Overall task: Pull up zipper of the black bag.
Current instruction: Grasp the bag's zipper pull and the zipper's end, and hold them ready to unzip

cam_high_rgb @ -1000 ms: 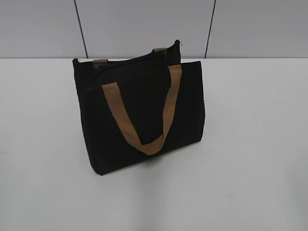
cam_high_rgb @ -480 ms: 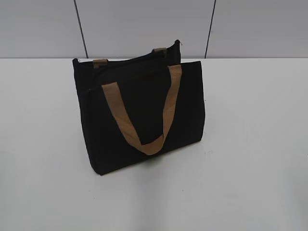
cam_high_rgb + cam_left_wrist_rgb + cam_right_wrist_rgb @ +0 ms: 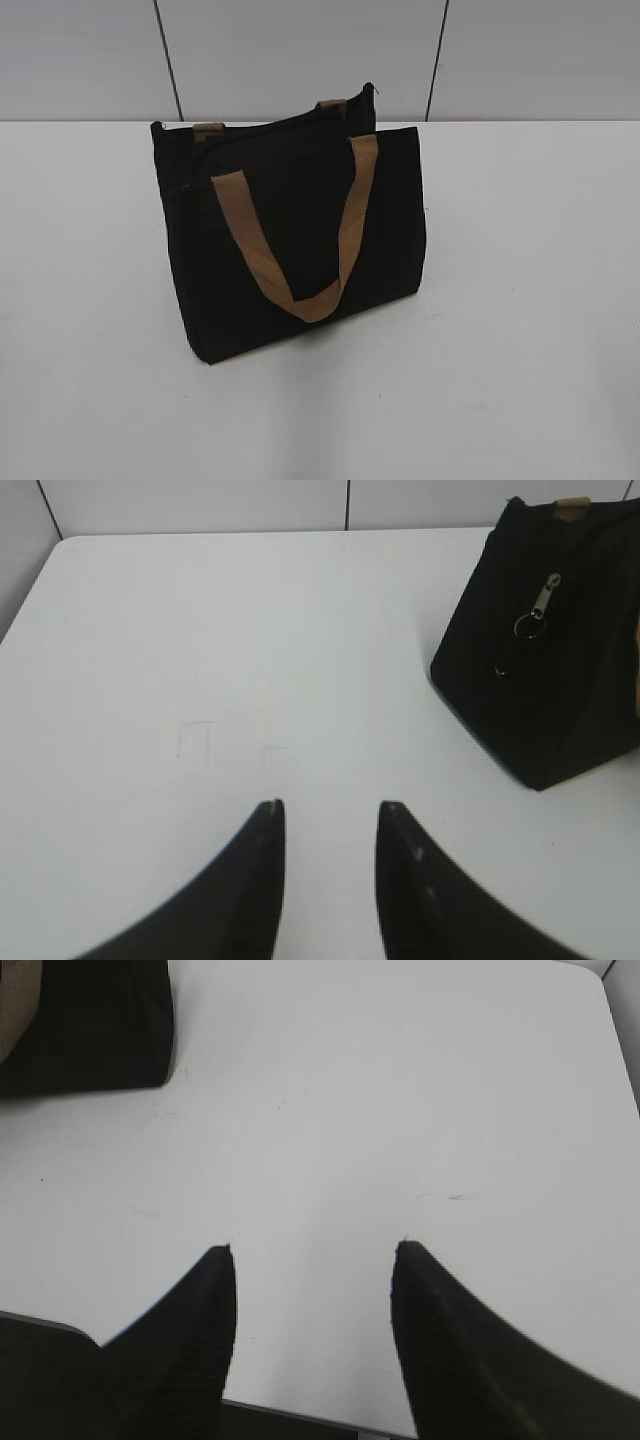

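Observation:
The black bag [image 3: 290, 235] stands upright in the middle of the white table, with a tan handle [image 3: 290, 260] hanging down its front. In the left wrist view the bag [image 3: 560, 680] is at the right, and the silver zipper [image 3: 538, 608] with its ring tab hangs on the bag's end wall. My left gripper [image 3: 330, 808] is open and empty over bare table, well to the left of the bag. My right gripper [image 3: 315, 1250] is open and empty near the table's front edge; a corner of the bag [image 3: 100, 1030] shows at the top left. Neither gripper shows in the exterior view.
The white table [image 3: 520, 300] spreads on all sides of the bag. A grey panelled wall [image 3: 300, 50] stands behind it. The table's front edge [image 3: 300, 1412] lies just under my right gripper.

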Robot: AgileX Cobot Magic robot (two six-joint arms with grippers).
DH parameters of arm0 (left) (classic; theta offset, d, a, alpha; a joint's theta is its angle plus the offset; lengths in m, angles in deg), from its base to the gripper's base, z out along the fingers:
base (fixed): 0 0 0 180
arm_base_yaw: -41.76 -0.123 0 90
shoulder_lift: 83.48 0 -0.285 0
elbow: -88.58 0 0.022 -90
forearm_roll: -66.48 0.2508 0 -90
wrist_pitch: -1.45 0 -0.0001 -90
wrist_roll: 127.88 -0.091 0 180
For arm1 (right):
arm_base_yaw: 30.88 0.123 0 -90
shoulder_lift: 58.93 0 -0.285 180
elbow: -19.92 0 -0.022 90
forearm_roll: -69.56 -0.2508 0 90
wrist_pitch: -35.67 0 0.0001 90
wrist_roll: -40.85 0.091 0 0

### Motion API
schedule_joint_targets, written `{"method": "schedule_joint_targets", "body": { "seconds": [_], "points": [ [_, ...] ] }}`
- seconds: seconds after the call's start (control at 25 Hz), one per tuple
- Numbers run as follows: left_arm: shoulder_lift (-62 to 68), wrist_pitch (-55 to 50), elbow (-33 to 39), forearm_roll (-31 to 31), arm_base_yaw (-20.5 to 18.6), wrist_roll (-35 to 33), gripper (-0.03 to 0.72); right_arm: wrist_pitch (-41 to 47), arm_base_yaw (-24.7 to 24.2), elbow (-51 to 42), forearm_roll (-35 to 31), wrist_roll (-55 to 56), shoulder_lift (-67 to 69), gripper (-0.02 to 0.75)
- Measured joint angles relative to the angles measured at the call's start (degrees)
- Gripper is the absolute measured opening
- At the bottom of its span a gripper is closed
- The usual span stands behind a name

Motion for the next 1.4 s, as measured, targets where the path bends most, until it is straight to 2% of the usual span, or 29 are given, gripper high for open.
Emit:
{"method": "schedule_joint_targets", "body": {
  "seconds": [0.6, 0.68, 0.84, 0.96, 1.28, 1.4],
  "points": [
    [0.0, 0.0, 0.0, 0.0, 0.0, 0.0, 0.257, 0.0, 0.0, 0.0, 0.0, 0.0, 0.0, 0.396],
    [0.0, 0.0, 0.0, 0.0, 0.0, 0.0, 0.315, 0.0, 0.0, 0.0, 0.0, 0.0, 0.0, 0.396],
    [0.0, 0.0, 0.0, 0.0, 0.0, 0.0, 0.477, -0.1, 0.0, 0.1, 0.0, 0.1, 0.9, 0.396],
    [0.0, 0.1, 0.0, 0.0, 0.0, 0.0, 0.518, -0.4, 0.0, 0.8, 0.0, 0.2, 4.7, 0.396],
    [3.7, 2.1, -0.7, -0.1, 0.0, -0.4, 0.504, -1.6, 0.0, 9.6, -0.1, 0.2, 19.4, 0.396],
    [8.4, 2.5, -0.7, -1.9, 0.0, -4.6, 0.484, -1.7, 0.0, 13.1, -0.2, 0.2, 24.6, 0.396]
  ]
}}
